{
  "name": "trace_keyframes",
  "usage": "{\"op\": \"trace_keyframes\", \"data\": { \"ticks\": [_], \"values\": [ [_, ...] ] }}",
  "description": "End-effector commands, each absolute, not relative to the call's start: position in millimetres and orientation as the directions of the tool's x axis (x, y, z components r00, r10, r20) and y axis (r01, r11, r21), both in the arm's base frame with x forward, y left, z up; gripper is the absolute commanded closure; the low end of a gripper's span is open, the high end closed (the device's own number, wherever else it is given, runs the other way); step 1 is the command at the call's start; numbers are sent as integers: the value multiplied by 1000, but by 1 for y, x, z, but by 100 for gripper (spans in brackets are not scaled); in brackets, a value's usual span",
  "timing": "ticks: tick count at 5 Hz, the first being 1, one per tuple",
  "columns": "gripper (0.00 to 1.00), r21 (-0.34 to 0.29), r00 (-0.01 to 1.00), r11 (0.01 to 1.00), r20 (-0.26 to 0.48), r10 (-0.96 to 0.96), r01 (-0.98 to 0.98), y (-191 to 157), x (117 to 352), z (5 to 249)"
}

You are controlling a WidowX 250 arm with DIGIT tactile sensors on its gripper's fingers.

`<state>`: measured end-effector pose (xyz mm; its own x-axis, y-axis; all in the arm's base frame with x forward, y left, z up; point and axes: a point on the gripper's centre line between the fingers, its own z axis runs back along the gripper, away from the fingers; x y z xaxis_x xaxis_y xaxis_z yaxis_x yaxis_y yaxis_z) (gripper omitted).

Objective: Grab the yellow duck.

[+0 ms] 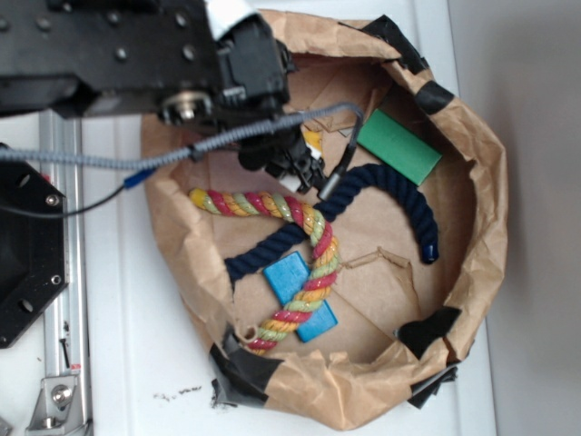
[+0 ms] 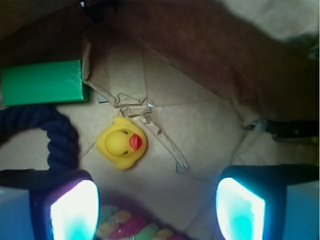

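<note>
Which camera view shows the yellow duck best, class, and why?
The wrist view: the whole yellow duck shows, red beak included, ahead of the open tool. In the exterior view, only a yellow sliver peeks from behind the arm.

The yellow duck is sitting on the crumpled brown paper, small and rounded, its red-orange beak pointing sideways. It is lying free just beside the curve of the dark blue rope, close but not touching it.
</note>
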<state>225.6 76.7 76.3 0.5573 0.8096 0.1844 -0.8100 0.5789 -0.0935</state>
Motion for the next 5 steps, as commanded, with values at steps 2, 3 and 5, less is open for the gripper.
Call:
{"op": "trace_keyframes", "data": {
  "ticks": [2, 3, 5],
  "values": [
    [0, -45, 476, 493, 198, 857, -869, 101, 239, 59],
    [0, -29, 488, 504, 206, 848, -863, 102, 239, 48],
    [0, 6, 574, 583, 184, 798, -813, 86, 252, 25]
  ]
}}
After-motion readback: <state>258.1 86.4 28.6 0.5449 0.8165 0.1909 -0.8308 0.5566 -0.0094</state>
